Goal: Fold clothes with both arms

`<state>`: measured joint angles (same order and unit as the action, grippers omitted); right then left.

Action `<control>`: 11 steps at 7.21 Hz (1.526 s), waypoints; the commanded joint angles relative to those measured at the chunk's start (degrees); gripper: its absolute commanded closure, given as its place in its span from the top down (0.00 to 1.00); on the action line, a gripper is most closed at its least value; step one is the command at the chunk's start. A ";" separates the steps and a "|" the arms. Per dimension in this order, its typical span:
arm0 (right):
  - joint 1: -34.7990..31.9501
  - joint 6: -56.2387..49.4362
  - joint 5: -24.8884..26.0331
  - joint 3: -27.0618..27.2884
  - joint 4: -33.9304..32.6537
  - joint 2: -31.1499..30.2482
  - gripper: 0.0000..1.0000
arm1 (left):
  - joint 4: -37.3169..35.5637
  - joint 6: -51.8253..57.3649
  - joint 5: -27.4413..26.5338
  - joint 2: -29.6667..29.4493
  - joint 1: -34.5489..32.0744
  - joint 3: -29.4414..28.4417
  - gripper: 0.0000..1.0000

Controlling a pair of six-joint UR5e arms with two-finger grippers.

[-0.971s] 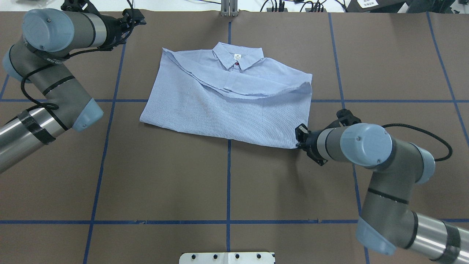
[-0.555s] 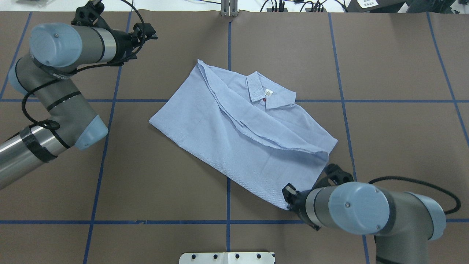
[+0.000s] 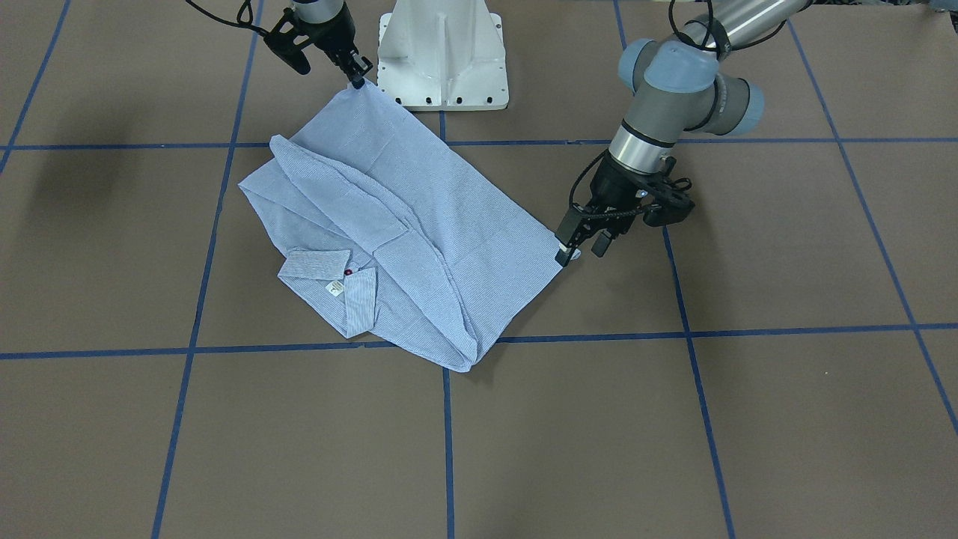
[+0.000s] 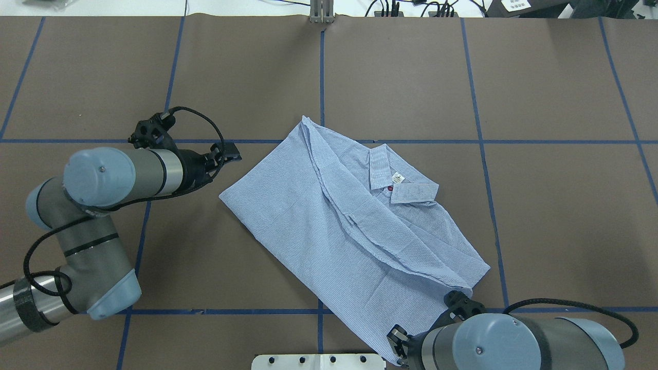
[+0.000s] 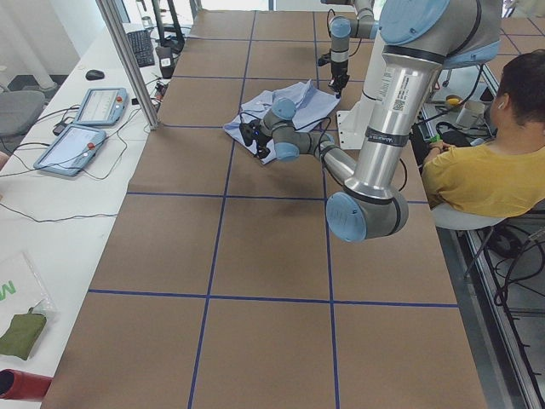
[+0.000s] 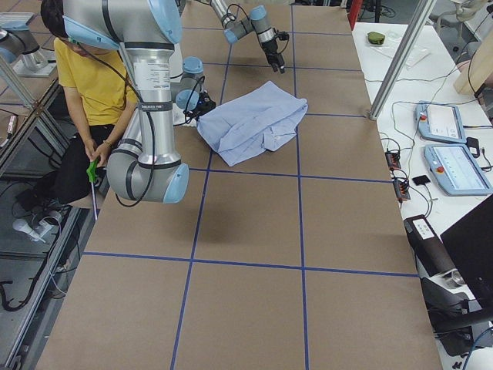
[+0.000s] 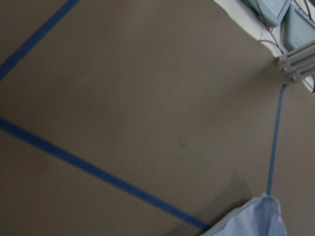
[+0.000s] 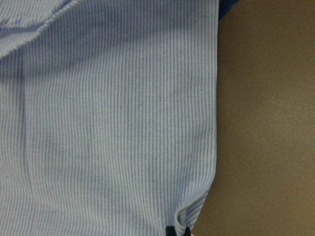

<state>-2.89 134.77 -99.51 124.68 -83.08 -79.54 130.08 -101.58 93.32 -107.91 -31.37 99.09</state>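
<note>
- Apparently a re-grip stage betw. folds: the shirt (image 4: 329,231) is held by one corner only, the 2nd corner not yet taken.
- Right gripper (image 3: 358,78) is clamped tight on the shirt's corner at the worktop's (image 4: 205,267) robot-side edge, next to the white base (image 3: 441,52). The pinched fabric tip is seen in the right wrist view.
- Left gripper (image 3: 581,251) is spread wide w/ nothing held, and is hung just beside the free corner (image 4: 223,195).
- Next, prob.: the left gripper is to be set onto that corner & closed, so that corner can be moved by the left arm alone, the right gripper having let go.
- Shirt is laid flat, partly folded, from mid-worktop to the robot-side edge.
- Long axis is set diagonally, from about the worktop's centre twd. its near right corner.
- Collar (image 4: 378,167) is turned twd. the far right corner, label (image 4: 397,178) up.
</note>
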 commanded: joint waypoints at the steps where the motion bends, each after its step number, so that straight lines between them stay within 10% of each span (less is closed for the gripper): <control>1: -0.18 2.94 -0.95 1.08 -0.59 -0.09 0.98 | -0.09 -0.46 -1.21 1.38 2.63 -0.30 0.82; 7: -14.57 4.81 -2.78 3.99 -2.88 0.96 1.00 | -1.58 -0.72 -1.29 0.86 4.13 -2.24 0.65; 9: -18.18 3.14 -2.27 2.24 -2.79 3.41 1.00 | -1.50 -0.72 -1.21 0.86 4.22 -2.24 0.07; 11: -21.17 0.95 -1.12 -7.65 -2.26 11.99 1.00 | -1.49 0.41 -0.34 -0.45 4.30 -1.89 0.00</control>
<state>-22.24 136.89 -101.14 122.55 -85.52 -72.43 128.57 -101.87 92.35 -107.42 -27.14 97.02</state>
